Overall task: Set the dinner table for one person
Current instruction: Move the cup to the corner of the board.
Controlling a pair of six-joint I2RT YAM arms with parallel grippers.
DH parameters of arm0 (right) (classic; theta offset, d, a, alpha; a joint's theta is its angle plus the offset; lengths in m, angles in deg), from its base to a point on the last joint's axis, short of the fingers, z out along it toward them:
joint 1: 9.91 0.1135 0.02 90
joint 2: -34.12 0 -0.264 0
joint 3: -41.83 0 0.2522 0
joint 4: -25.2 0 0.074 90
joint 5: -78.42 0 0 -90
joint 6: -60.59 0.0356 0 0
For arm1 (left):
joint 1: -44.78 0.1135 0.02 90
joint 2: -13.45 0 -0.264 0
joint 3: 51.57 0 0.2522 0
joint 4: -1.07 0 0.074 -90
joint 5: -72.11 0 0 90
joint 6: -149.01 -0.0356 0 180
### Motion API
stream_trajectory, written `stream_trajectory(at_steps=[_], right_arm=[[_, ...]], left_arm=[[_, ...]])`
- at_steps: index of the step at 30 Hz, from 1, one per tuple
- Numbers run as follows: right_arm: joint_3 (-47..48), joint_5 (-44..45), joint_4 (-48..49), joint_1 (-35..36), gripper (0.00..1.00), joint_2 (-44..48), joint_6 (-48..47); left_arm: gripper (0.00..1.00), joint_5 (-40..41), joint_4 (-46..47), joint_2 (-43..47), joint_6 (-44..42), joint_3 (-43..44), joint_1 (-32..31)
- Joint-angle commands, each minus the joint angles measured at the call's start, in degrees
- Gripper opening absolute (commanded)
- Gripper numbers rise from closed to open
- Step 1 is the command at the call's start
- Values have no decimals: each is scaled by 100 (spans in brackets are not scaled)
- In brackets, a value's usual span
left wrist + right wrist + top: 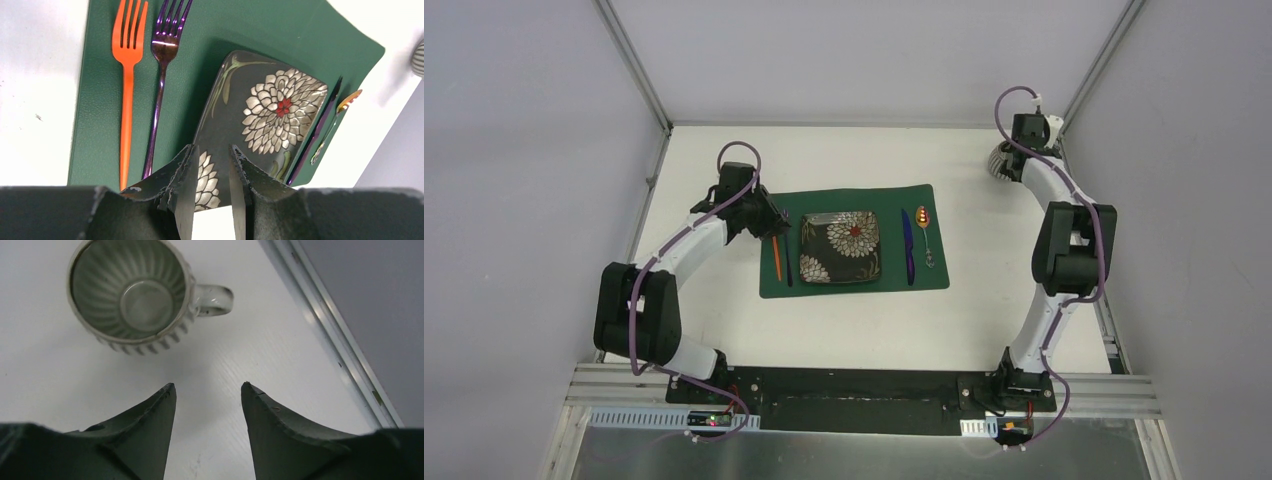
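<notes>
Mug sits upright near the table's far right corner, just ahead and left of my right gripper, handle pointing right toward the rail; my left gripper is well apart. Both pairs of jaws stand apart, empty, the left narrower. It is pale, ribbed, with nothing inside.

Bright, even light is washing over everything; the mug is casting a soft shadow, my fingertips are looking dark and soft

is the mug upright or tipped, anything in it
Upright and empty: the right wrist view looks down into the mug, its rim up and its ribbed inside and bottom bare.
</notes>
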Motion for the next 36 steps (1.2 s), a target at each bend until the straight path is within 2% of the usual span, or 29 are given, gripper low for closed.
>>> stream_trajectory(at_steps=[1,4,9,13,25,36], right_arm=[[553,353,281,-238,56,-98,-204],[726,186,281,-454,56,-283,-181],[985,-629,257,-899,56,-597,275],[1093,-841,246,-1138,56,-811,439],[1497,-1184,313,-1420,56,-1267,314],[1649,-1657,781,-1499,54,-1749,506]], left_arm=[[29,-160,249,-150,65,191,-58],[29,-200,274,-183,76,194,-58],[29,-232,290,-234,91,202,-58],[29,-231,304,-283,99,234,-58],[29,-231,314,-312,100,249,-58],[29,-209,218,-297,65,316,-64]])
